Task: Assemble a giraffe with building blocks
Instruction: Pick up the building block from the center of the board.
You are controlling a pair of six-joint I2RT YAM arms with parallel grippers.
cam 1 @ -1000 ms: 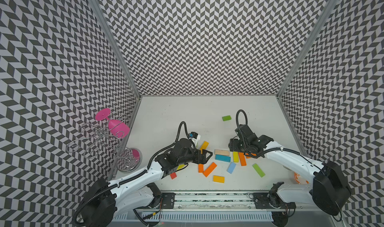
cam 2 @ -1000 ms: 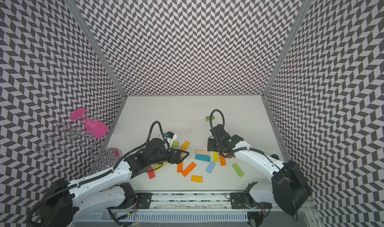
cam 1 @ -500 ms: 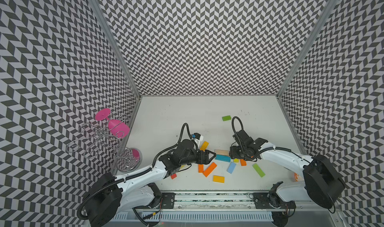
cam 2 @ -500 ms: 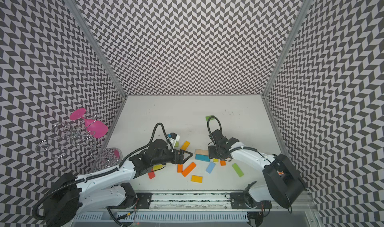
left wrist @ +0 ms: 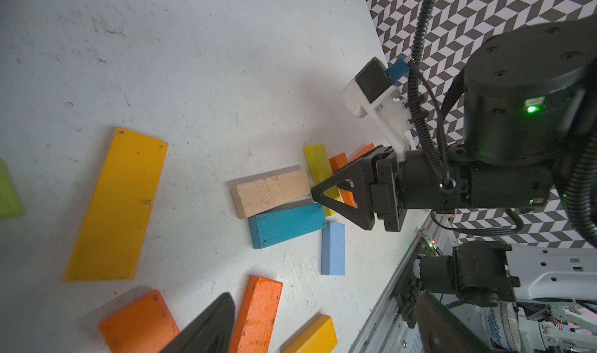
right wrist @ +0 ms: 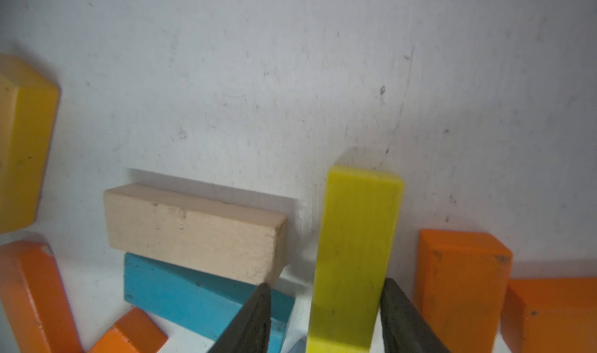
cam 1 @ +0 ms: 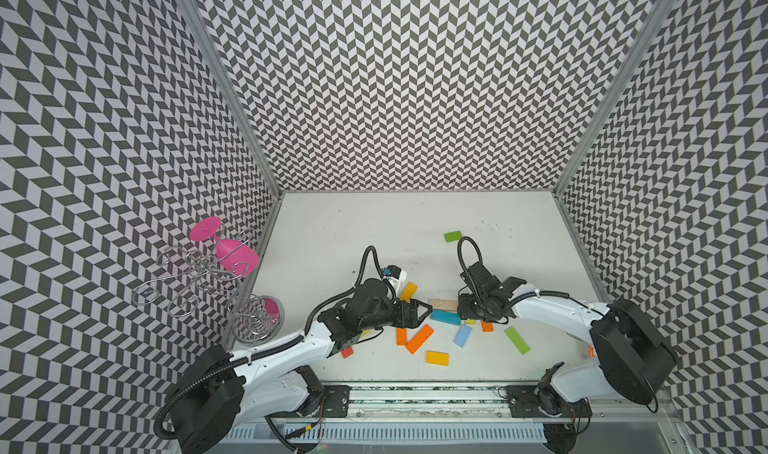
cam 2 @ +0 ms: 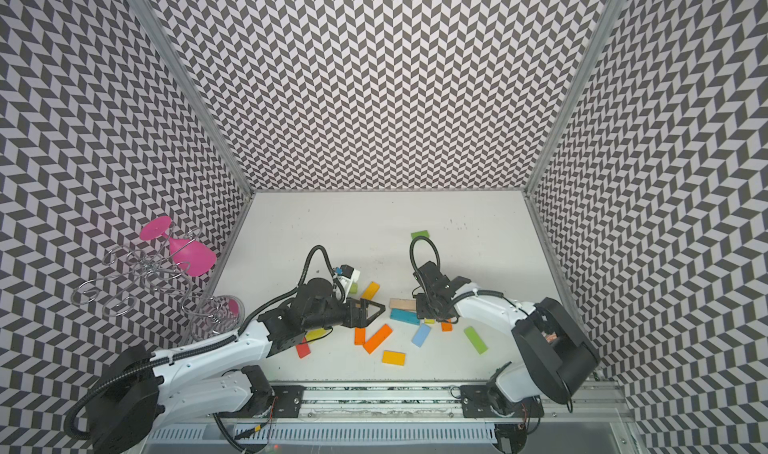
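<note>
Low in the frame, just right of centre in both top views, the right gripper (right wrist: 326,283) straddles one end of a yellow block (right wrist: 358,238) lying flat on the table (cam 1: 374,231). Its jaws are part-closed, one finger seemingly against the block and a gap at the other, gripping nothing yet, while the left gripper (cam 1: 422,310), left of it in the frame, gapes empty. The uneven squeeze could shove the block askew into the wood block (right wrist: 193,231) and teal block (right wrist: 193,296) alongside, and an end grip may let it swing when lifted.
</note>
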